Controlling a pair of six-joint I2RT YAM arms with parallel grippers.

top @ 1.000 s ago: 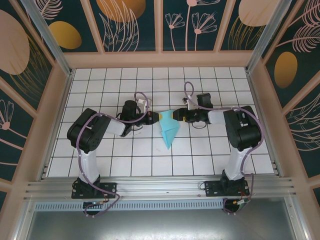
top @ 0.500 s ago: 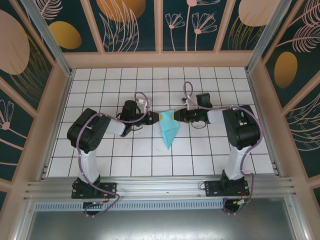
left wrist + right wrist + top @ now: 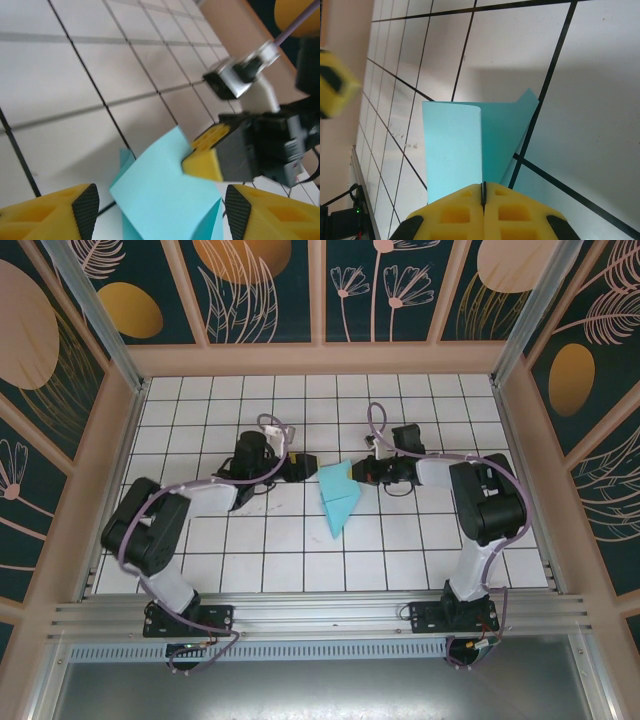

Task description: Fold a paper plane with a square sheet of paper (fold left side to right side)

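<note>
Turquoise-blue paper plane (image 3: 337,500), partly folded with its point toward the near edge, lies on the white grid table (image 3: 200,540) between the two arms. Right gripper (image 3: 483,190) is clenched on the paper's far right edge, while left gripper (image 3: 303,466) stands with its jaws spread wide, just beside the paper and grasping nothing.

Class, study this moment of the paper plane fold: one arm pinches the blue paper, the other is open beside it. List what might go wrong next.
1. The right fingers alone pinch the folded paper, at one edge. A pull may drag it, tear it or shift the creases.
2. The left fingers stand open, clear of the paper, so nothing else holds it down. It may slide or spring open.
</note>
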